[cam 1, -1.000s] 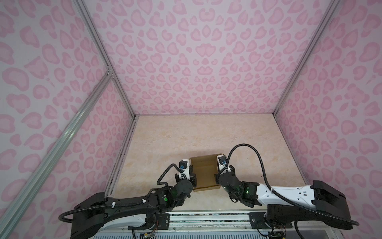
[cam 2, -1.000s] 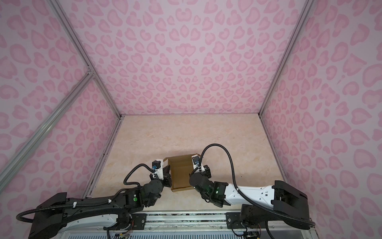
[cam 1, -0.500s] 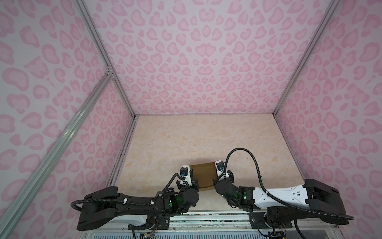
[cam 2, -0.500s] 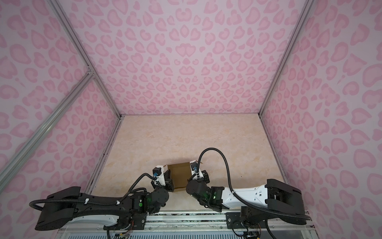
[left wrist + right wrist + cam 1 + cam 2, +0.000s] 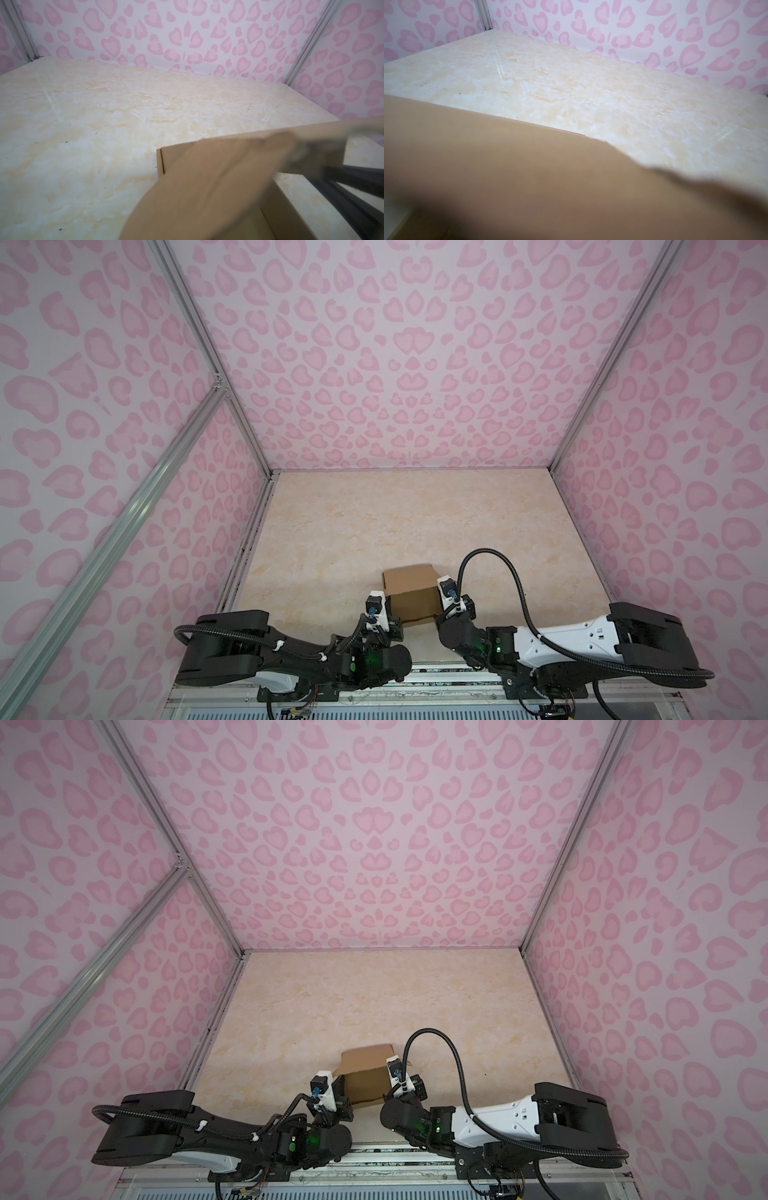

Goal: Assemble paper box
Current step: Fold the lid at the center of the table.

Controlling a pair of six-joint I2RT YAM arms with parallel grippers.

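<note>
Box (image 5: 415, 601) sits at the near edge of the bench (image 5: 374, 522), right in front of the robot and squarely between the two arms; in both top views a lighter panel, probably the lid, stands tilted at its far side above a darker hollow. The left end effector (image 5: 392, 620) is against its left side and the right end effector (image 5: 441, 615) against its right. Both are closed, and each seems to pinch cardboard, though the fingers themselves are hidden. The left wrist view shows a rounded flap rising blurred close to the lens, with a tray wall and floor behind it (image 5: 207, 187). In the right wrist view brown board fills the lower half (image 5: 529, 176). The step looks like folding the lid down over the tray, toward the robot. To do it well, the two arms should turn the lid together and at the same pace, hinging it along its crease instead of dragging, so the tray stays flat and square. Pinching low, near the crease, should keep the thin board from buckling. With the box this near the bench edge, any drag on the tray risks tipping it off, so the motion is best directed down as well as toward the robot.
</note>
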